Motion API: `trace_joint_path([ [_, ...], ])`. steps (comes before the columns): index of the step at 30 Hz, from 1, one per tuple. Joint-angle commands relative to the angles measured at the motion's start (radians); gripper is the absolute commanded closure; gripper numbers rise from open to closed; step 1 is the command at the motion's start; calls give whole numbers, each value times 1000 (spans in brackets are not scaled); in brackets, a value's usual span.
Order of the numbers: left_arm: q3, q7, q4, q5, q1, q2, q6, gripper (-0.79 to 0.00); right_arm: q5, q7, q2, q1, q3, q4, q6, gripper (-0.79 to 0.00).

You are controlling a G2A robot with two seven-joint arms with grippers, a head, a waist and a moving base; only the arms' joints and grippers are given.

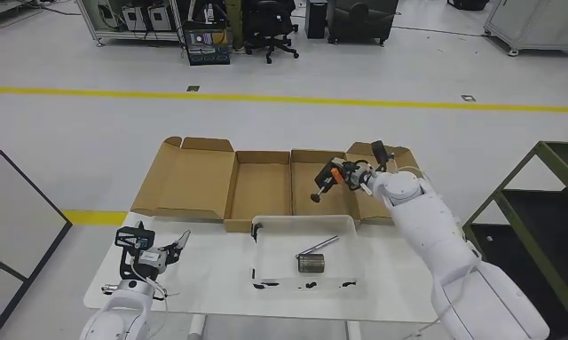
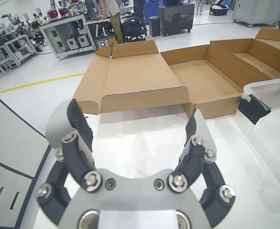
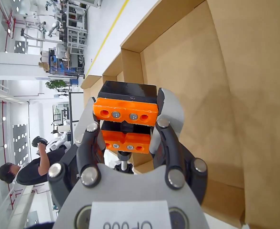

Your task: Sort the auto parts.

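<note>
On your left, the left gripper [image 2: 133, 110] hangs over the white table [image 1: 213, 269], jaws spread and empty. To the right, the right gripper [image 1: 334, 174] clamps an orange-and-black blocky part [image 3: 125, 111] above an open brown cardboard box [image 1: 302, 154].

My right gripper [image 3: 127, 98] has smooth satin metal plates with bright screws [image 3: 90, 175]. It pinches a part [image 3: 125, 111] of matt orange plastic, slightly rough at the edges, backed by a smooth black block, while the left gripper [image 2: 134, 110] carries pads [image 2: 80, 122] of coarse black rubber. The boxes [image 1: 257, 187] are matt brown cardboard, the tub [image 1: 302, 218] is clear glossy plastic, and I see the table [image 1: 213, 269] as smooth, shiny white.
</note>
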Motion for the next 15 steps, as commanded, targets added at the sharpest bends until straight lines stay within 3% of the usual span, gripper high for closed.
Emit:
trace_joint_path([
  [1, 0, 0, 0, 0, 0, 0, 0, -785, -4, 0, -4, 1, 0, 7, 7, -299],
  [4, 0, 0, 0, 0, 0, 0, 0, -785, -11, -1, -8, 3, 1, 16, 15, -348],
  [5, 0, 0, 0, 0, 0, 0, 0, -785, -13, -3, -9, 4, 2, 19, 15, -422],
  [6, 0, 0, 0, 0, 0, 0, 0, -785, -15, -7, -9, 6, 4, 20, 12, -751],
  [7, 0, 0, 0, 0, 0, 0, 0, -785, -10, -11, -9, 8, 8, 21, 5, -785],
  [15, 0, 0, 0, 0, 0, 0, 0, -785, 20, 2, 0, 22, 44, 16, -85, -785],
])
